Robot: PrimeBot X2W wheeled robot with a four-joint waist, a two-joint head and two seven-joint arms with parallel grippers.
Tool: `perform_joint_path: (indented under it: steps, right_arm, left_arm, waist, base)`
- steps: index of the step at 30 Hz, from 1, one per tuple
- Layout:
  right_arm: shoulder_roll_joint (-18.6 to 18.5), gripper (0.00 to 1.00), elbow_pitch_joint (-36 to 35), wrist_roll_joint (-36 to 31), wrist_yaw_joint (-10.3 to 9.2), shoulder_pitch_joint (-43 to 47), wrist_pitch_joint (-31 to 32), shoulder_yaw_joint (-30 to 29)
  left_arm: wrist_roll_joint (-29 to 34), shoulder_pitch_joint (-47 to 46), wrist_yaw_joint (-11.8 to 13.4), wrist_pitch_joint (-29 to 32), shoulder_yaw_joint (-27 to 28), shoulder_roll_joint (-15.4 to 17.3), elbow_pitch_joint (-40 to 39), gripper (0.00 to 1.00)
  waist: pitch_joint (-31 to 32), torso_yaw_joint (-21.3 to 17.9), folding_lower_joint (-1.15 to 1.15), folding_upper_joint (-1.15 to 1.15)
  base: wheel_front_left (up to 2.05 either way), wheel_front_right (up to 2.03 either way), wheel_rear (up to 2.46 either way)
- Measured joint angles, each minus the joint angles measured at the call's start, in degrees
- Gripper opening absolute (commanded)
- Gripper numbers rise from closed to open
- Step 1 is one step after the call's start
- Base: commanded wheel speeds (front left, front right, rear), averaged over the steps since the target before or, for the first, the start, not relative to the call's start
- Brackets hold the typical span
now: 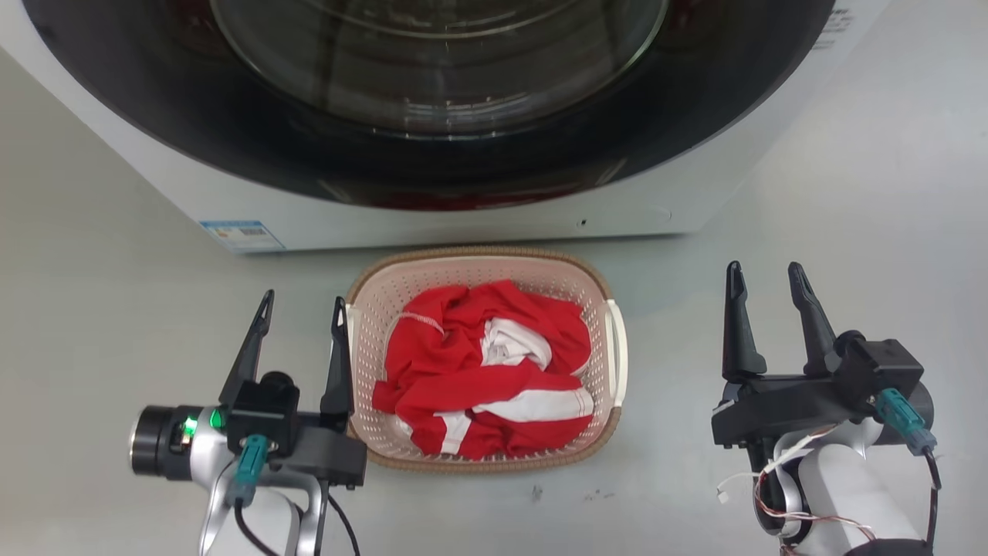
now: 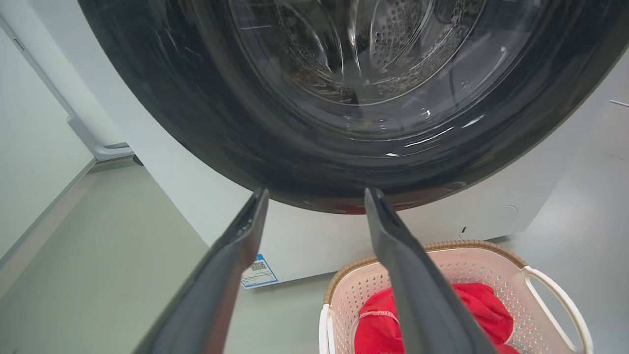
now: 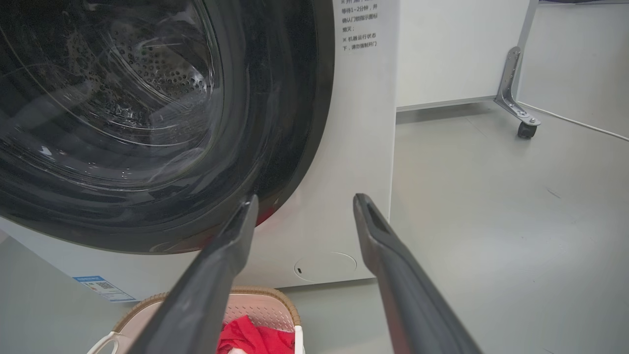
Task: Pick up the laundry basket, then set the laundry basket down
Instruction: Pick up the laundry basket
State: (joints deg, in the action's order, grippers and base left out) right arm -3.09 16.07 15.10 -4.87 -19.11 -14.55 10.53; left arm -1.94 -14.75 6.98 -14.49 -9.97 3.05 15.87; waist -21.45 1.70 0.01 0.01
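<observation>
The laundry basket (image 1: 594,289) stands on the floor just in front of the washing machine, pale pink with a brown woven-look rim and white side handles, holding red and white clothing (image 1: 478,371). My left gripper (image 1: 302,307) is open beside the basket's left handle, its inner finger close to the rim. Well off the basket's right side, my right gripper (image 1: 766,278) is open and holds nothing. The basket (image 2: 491,268) lies at the lower right of the left wrist view, partly behind my left gripper (image 2: 314,194). In the right wrist view the basket (image 3: 268,305) sits at the bottom left of my right gripper (image 3: 303,199).
The white washing machine (image 1: 463,216) with its big dark round door (image 1: 432,100) fills the space right behind the basket. Grey floor (image 1: 849,232) spreads on both sides. A white panel on a metal bracket with a caster (image 3: 526,129) stands to the far right.
</observation>
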Motion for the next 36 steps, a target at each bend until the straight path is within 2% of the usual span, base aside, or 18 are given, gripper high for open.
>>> perform_joint_path:
  steps: [14, 25, 36]
  right_arm:
    - [-0.2, 1.00, 8.4, -1.0, 1.29, -9.2, -0.2, 1.5]
    - [-0.5, 1.00, 13.0, -1.4, 1.34, -15.9, -0.2, 1.3]
    - [-0.6, 1.00, 18.8, -1.5, 1.88, -18.2, -0.2, 1.7]
  left_arm:
    - [-0.6, -11.7, -0.5, 1.3, -1.3, -0.7, 12.7, 1.00]
    - [-2.0, -19.9, -0.5, 1.3, -2.0, -1.1, 19.8, 1.00]
    - [-5.7, -23.0, -0.5, 1.2, -4.8, -1.3, 26.4, 1.00]
  waist:
    - [-11.9, 1.5, 0.00, 0.01]
    - [-21.4, 3.1, 0.00, 0.01]
    - [-28.4, 4.4, -0.01, 0.01]
  base:
    - [0.00, 0.00, 0.00]
    - [0.00, 0.00, 0.00]
    - [0.00, 0.00, 0.00]
